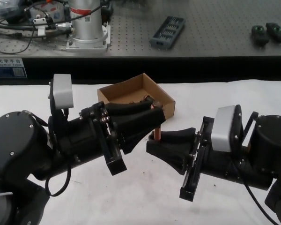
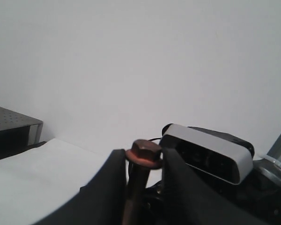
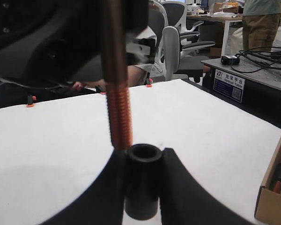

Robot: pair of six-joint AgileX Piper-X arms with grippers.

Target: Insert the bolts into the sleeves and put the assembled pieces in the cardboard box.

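High view: on the left, the left arm's black gripper [image 1: 155,117] reaches rightward over the white-covered counter [image 1: 33,101], and its fingers [image 2: 107,187] are closed narrowly on a copper-coloured hex-headed metal bolt [image 2: 144,155]. They hold it upright just under its head, with the threaded end pointing down. In the left wrist view the bolt's head sits right at the fingertips, and the right arm's grey-fronted wrist camera [image 2: 208,152] lies just behind it. Far of the two grippers, near the middle of the counter, stands a brown open-topped cardboard box [image 1: 113,93]. A copper-and-black assembled piece [image 3: 280,176] lies inside it. On the right, the right arm's black gripper [image 1: 153,143] reaches leftward, just below the left one. Its fingers [image 3: 187,197] are clamped on a short black cylindrical sleeve [image 3: 142,183], held upright with its bore facing up. In the right wrist view the bolt's threaded tip comes down to the sleeve's top rim, at one side of the opening rather than centred over it. Whether tip and rim touch cannot be told.
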